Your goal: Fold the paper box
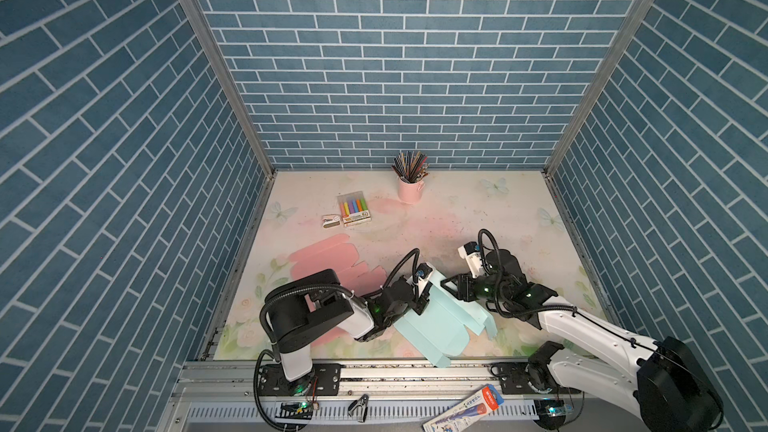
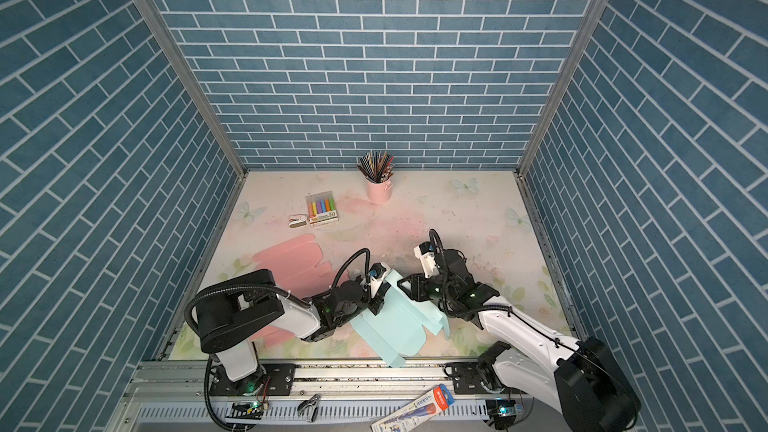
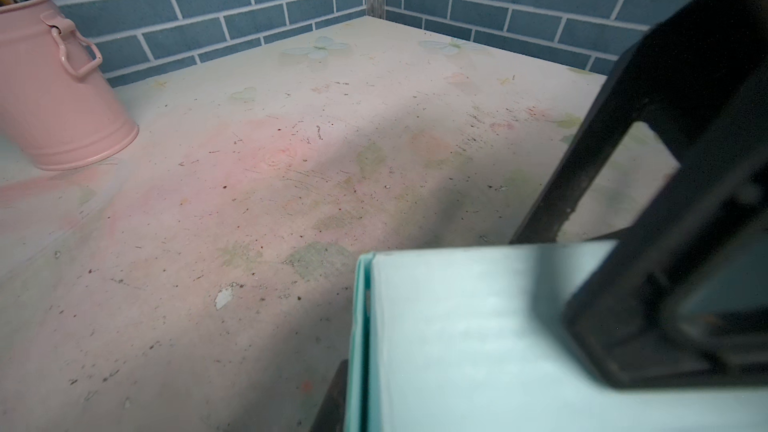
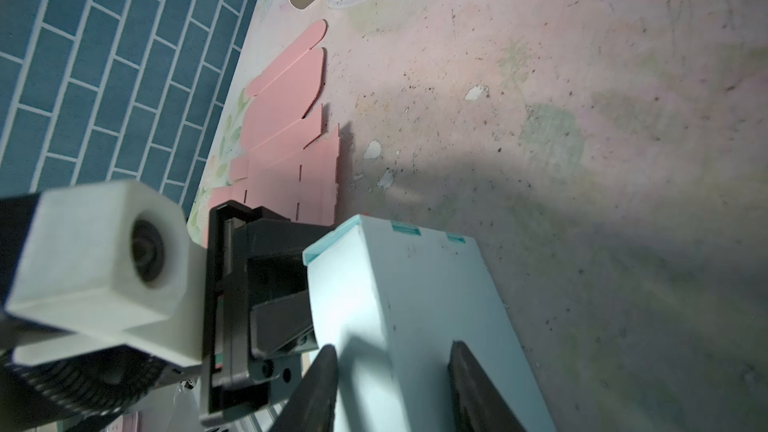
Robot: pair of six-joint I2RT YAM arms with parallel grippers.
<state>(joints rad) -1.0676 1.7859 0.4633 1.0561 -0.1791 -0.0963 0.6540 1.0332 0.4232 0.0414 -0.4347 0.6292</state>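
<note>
The light blue paper box [image 1: 436, 326] lies partly folded at the table's front middle, and one flap reaches over the front rail. Its far wall stands up, seen in both top views [image 2: 395, 326]. My left gripper [image 1: 422, 301] straddles that raised wall's edge [image 3: 361, 326]. One dark finger [image 3: 332, 401] presses its outer side; the other finger is hidden behind the panel. My right gripper [image 1: 446, 284] comes in from the right, open, with both fingertips [image 4: 320, 388] set apart over the box's sloping panel [image 4: 415, 284].
A flat pink box blank [image 1: 328, 259] lies left of the arms. A pink cup of pencils [image 1: 409, 189], a marker pack [image 1: 354, 210] and a small white case [image 1: 331, 222] stand toward the back. The metal rail [image 1: 374, 371] borders the front.
</note>
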